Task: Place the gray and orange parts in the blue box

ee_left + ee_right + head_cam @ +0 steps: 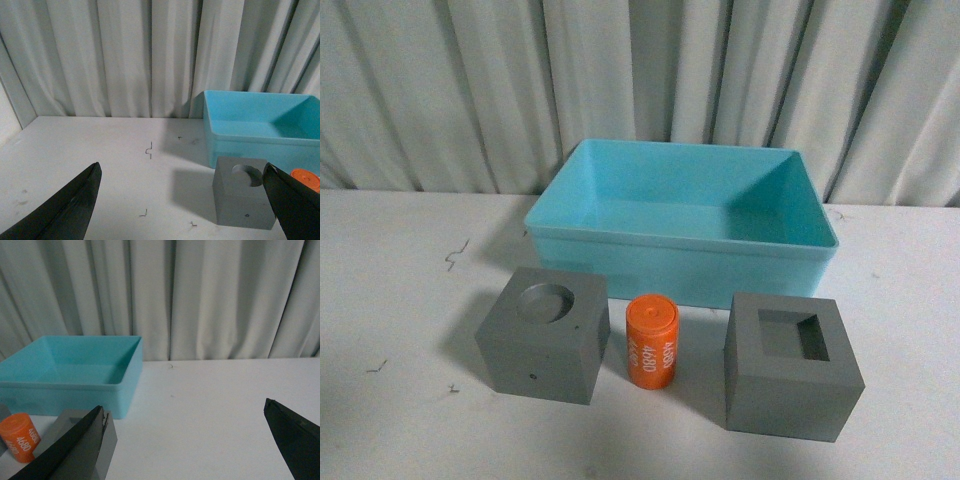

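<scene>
In the front view, the gray cube with a round recess [542, 335] stands left, the orange cylinder with white digits [651, 341] in the middle, the gray cube with a square hole [790, 365] right. The empty blue box [682, 222] is behind them. Neither arm shows there. My left gripper [182, 200] is open and empty, high over the table left of the round-recess cube [243, 192]; the orange cylinder [306, 178] peeks beside one finger. My right gripper [185, 440] is open and empty, right of the square-hole cube [102, 442], the cylinder [19, 436] and the box [70, 375].
A white table [400, 300] carries everything, with small dark marks on its left part [148, 150]. A pale pleated curtain [470, 90] hangs close behind the box. Bare table lies to the right of the box in the right wrist view [225, 400].
</scene>
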`<act>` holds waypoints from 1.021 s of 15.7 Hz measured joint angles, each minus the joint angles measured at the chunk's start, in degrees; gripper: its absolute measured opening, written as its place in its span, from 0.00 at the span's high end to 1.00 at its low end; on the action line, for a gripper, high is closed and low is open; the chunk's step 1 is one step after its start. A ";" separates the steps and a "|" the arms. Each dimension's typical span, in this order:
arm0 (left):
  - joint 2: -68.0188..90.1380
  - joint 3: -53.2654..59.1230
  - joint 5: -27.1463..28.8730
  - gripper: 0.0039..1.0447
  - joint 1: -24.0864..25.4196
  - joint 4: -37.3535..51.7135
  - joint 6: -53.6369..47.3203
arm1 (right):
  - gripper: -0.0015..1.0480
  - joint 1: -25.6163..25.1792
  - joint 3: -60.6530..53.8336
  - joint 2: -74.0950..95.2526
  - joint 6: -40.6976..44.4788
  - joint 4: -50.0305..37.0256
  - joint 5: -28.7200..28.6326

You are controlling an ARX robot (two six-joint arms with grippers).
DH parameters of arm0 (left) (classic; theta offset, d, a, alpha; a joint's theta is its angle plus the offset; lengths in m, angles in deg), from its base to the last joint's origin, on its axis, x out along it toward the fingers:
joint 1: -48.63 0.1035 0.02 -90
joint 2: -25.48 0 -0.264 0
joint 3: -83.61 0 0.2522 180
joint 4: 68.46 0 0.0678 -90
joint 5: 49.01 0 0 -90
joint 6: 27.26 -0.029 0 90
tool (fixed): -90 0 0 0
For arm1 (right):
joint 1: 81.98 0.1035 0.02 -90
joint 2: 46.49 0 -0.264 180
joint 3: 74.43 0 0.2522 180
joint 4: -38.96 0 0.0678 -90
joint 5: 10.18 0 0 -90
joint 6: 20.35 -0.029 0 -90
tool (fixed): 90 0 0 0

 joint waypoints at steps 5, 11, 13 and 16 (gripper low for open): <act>0.00 0.00 0.00 0.06 0.00 -0.02 0.00 | 0.06 -9.27 17.68 38.73 -0.24 0.92 -2.56; 0.00 0.00 0.00 0.06 0.00 0.00 0.00 | 0.06 3.30 25.68 73.94 1.16 -18.21 -8.85; 0.00 0.00 0.00 0.06 0.00 0.00 0.00 | 0.06 8.50 27.28 82.47 -3.61 -23.39 -5.29; 0.00 0.00 0.00 0.06 0.00 0.00 0.00 | 0.06 14.38 30.40 90.25 -8.33 -25.70 -2.69</act>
